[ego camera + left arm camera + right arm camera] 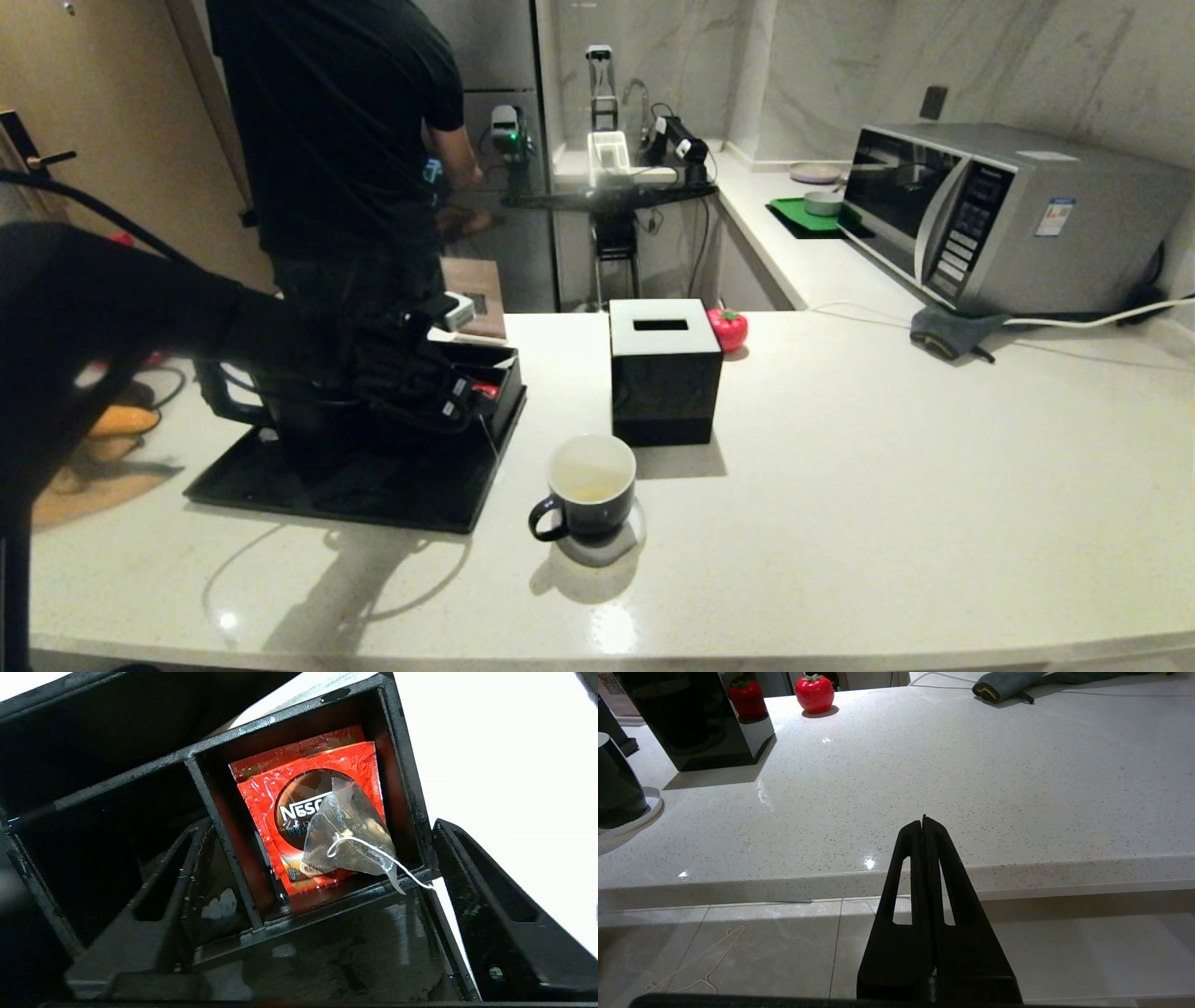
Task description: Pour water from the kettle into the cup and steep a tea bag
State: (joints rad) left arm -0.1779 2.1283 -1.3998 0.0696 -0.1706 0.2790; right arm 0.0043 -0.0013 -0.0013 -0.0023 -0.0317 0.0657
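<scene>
Speckled white stone formed the bench [840, 448], smooth and glossy under the light. A small dark mug, the cup [588, 485], stood on a pale round coaster [607, 549] near the front edge, its white inside faintly stained at the bottom and its loop handle turned toward the robot's left. Just behind it sat a glossy black cube tissue box [665, 373] with a white slotted top, and a shiny red tomato-shaped ornament [727, 329] rested beside that box.

To the robot's left lay a flat black tray [373, 485] carrying a black divided organiser [289, 933] with square compartments. In one compartment a crinkled red foil packet [275, 793] lay face up, and the tea bag [350, 835], a translucent grey pyramid of fine mesh, rested on it, its thin white string trailing over the compartment's rim.

The left end effector [303, 914] hovered over that compartment with its black tapered fingers [504, 914] spread apart, the tea bag lying between them but untouched.

The right end effector [923, 823] hung off the bench's front edge, above the tiled floor [738, 942], its fingers pressed together on nothing, well apart from the cup.
</scene>
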